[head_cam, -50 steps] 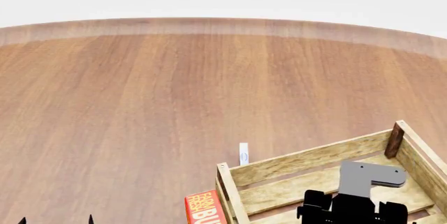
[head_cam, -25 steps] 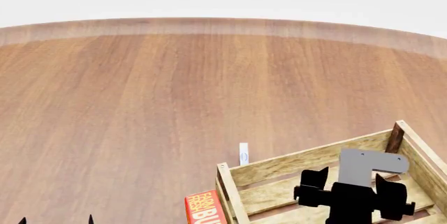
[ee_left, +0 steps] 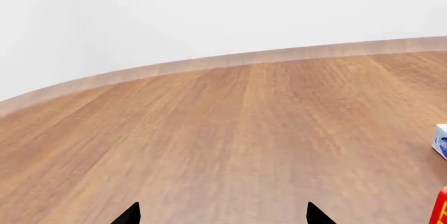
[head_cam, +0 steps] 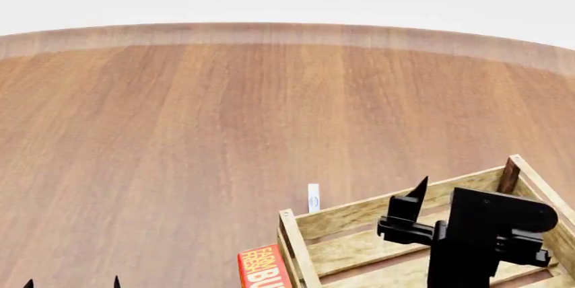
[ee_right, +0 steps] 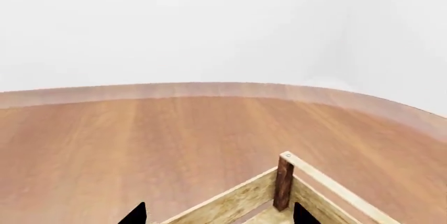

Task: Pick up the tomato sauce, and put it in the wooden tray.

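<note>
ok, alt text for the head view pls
The black right gripper hangs over the wooden tray at lower right, fingers apart and empty. Beside the tray stand a red box and a small white carton on a broad wooden table; no tomato sauce can is visible.

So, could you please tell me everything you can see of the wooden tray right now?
The wooden tray is a rectangular crate of pale weathered slats with gaps between them and darker brown corner posts. It stands upright on the wooden table, cut off by the head view's lower edge. The right gripper hangs above its inside, hiding part of the bottom; no contents show. A red box stands close beside its left side.
</note>
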